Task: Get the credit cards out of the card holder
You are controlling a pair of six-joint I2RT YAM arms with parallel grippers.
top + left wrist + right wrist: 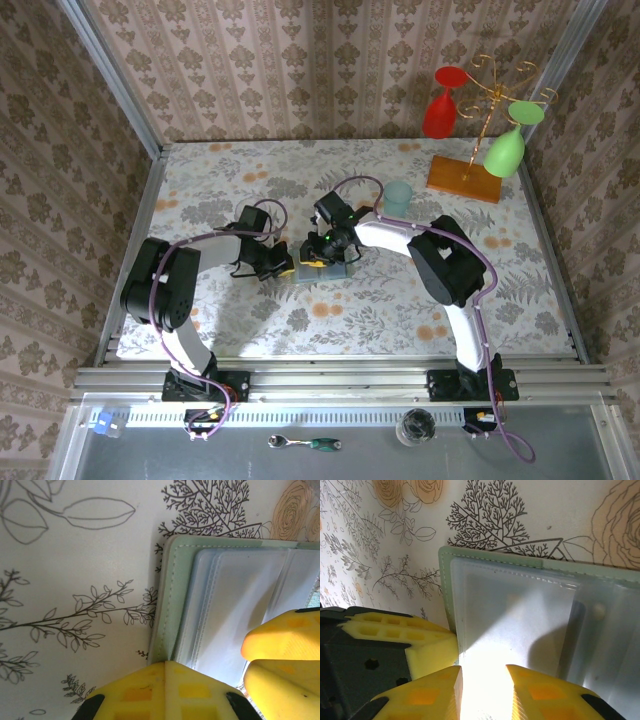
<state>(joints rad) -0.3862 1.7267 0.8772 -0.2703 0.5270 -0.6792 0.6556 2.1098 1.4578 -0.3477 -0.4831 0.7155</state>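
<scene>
The card holder [322, 270] lies open mid-table, pale sage green with clear plastic sleeves inside [235, 605] [520, 610]. My left gripper [170, 664] is shut, its joined yellow tips at the holder's green left edge. My right gripper [482, 682] hovers low over a clear sleeve with its fingers a little apart and nothing seen between them [325, 250]. Each wrist view also catches the other gripper's yellow fingers [280, 645] [427, 642] at the holder's side. The credit cards are out of view; the sleeves look clear, under glare.
A pale teal cup [398, 196] stands just behind the right arm. At the back right, a wire rack on a wooden base [465, 178] carries a red glass [440, 105] and a green glass [507, 148]. Patterned walls enclose the floral tabletop.
</scene>
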